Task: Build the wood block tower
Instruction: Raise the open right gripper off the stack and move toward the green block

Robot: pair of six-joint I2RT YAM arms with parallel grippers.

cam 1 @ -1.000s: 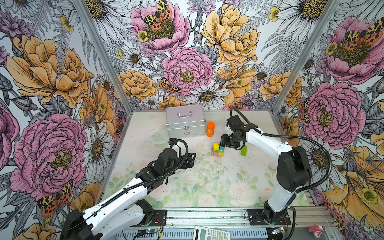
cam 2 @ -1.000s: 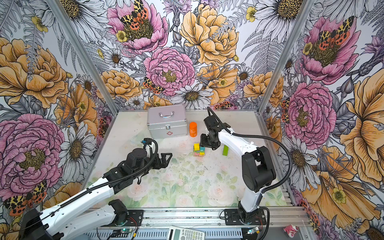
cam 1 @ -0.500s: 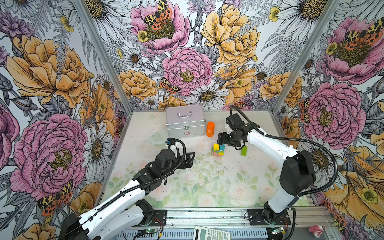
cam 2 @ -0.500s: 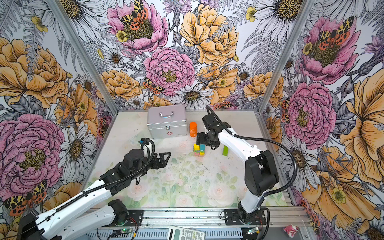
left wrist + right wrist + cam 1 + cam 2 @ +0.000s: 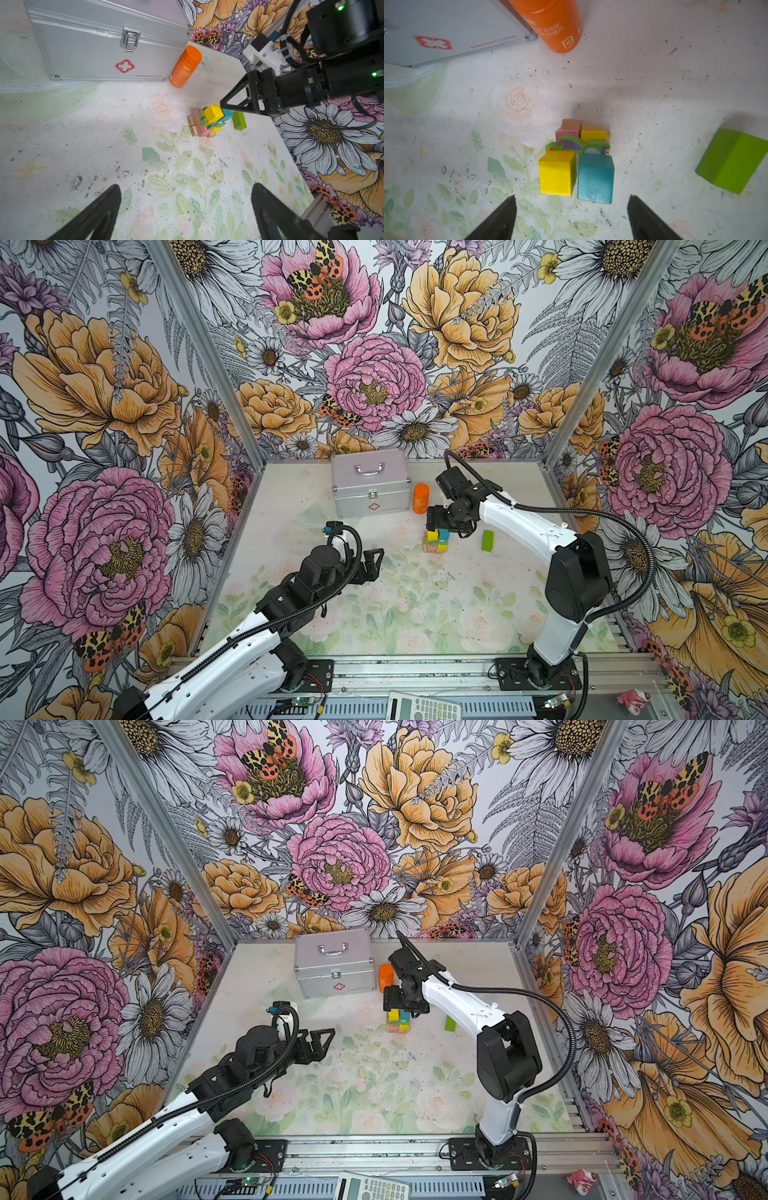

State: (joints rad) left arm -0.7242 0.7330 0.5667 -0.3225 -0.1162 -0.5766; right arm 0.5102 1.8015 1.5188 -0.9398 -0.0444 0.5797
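Floral table (image 5: 415, 605): case (image 5: 370, 485), bottle (image 5: 420, 498), tower (image 5: 435, 541), green bar (image 5: 487, 540) (lying apart), perhaps clear film (image 5: 311, 516).

Left arm (image 5: 232, 649) and right arm (image 5: 528, 526): white links, black joints; ribbed black cables (image 5: 649, 568) loop along each; left gripper (image 5: 186, 187) has black tapered fingers (image 5: 110, 199); green lights (image 5: 374, 74) dot the right wrist; black bolted bases (image 5: 540, 674).

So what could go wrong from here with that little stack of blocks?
1. The right gripper, open, hangs right over the tower. A sideways move could clip the yellow cube or teal cube, which only rest loose on the green owl piece.
2. The green bar lies apart on the table. Set off-centre across the two cubes, it might tip them off.
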